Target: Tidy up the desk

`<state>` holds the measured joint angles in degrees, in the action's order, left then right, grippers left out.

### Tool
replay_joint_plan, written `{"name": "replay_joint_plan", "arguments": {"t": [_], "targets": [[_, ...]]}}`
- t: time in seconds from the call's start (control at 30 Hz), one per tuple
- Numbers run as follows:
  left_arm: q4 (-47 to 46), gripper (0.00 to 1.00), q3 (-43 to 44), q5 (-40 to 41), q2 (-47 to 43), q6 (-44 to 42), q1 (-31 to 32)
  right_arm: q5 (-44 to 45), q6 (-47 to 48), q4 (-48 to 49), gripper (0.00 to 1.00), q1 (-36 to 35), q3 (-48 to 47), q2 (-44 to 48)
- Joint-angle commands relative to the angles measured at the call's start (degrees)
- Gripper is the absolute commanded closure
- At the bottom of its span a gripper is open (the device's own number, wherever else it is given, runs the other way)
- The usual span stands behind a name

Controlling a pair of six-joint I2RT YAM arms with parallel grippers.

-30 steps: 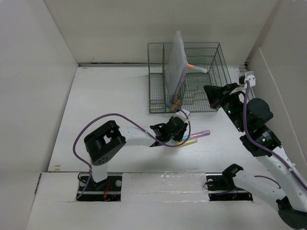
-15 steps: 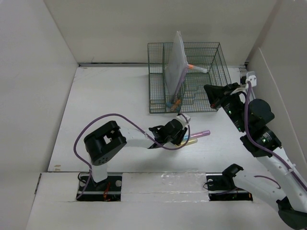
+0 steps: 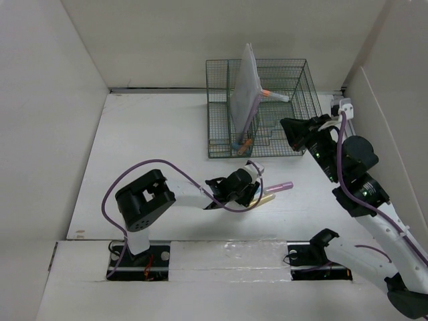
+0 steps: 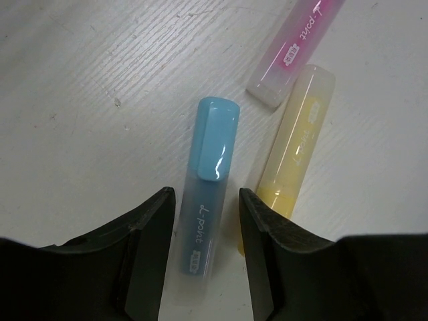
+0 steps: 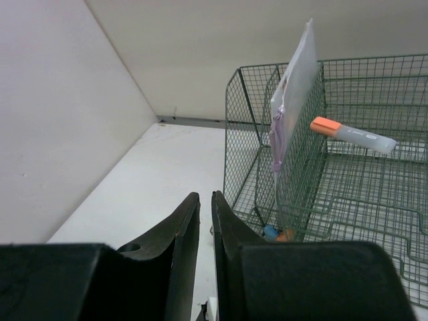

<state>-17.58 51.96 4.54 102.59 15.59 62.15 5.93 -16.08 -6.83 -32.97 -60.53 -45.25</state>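
**Left wrist view: fingers astride blue pen, not yet closed**

Left gripper (image 4: pixel 207 195): fingers (image 4: pixel 150 234) spread, one on each side of the blue pen (image 4: pixel 214 140). A thin gap shows on each side, so there is no pinch yet.

The pen lies flat on the desk (image 4: pixel 100 100). Its long axis runs straight out from the fingers, cap end away, so the jaws would close across its width. I judge the alignment good.

The yellow pen (image 4: pixel 297 147) lies just outside the right finger and near-parallel to the blue one; I cannot tell whether they touch. The pink pen (image 4: pixel 297 40) is beyond it. The yellow pen could get nudged on closing.

Right gripper (image 5: pixel 205 200): fingers barely parted and holding nothing. It is near the basket (image 5: pixel 244 127), well apart from the pens, so the left arm is nearer.

The pens sit near the desk's front middle and the basket at the far side.
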Motion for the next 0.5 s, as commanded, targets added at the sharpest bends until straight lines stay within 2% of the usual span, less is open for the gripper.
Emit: {"name": "replay_joint_plan", "arguments": {"t": [0.0,0.13,0.2,0.27,0.37,0.4,0.47], "targets": [[1.1,0.60,-0.4,0.2,-0.6,-0.9,0.0,-0.7,-0.3,3.3,0.81,0.3,-0.3,0.7],[1.2,0.62,0.2,0.1,0.1,-1.2,0.0,-0.6,-0.4,3.2,0.80,0.3,-0.4,1.0],[2.1,0.66,0.7,1.1,0.7,-1.5,0.0,-0.4,-0.4,3.3,0.79,0.3,-0.4,1.0],[4.3,0.69,1.8,4.9,1.8,-2.3,1.3,-0.2,-0.4,3.2,0.78,0.3,-0.4,1.1],[6.6,0.79,3.7,8.1,3.8,-2.5,2.1,-0.3,-0.3,3.4,0.76,0.3,-0.3,1.2],[6.7,0.85,3.7,8.2,3.9,-2.1,2.1,-0.2,-0.4,3.4,0.76,0.3,-0.3,1.3],[5.5,0.90,3.0,9.1,3.0,-1.5,2.1,-0.3,-0.4,3.4,0.76,0.3,-0.3,1.4]]}}
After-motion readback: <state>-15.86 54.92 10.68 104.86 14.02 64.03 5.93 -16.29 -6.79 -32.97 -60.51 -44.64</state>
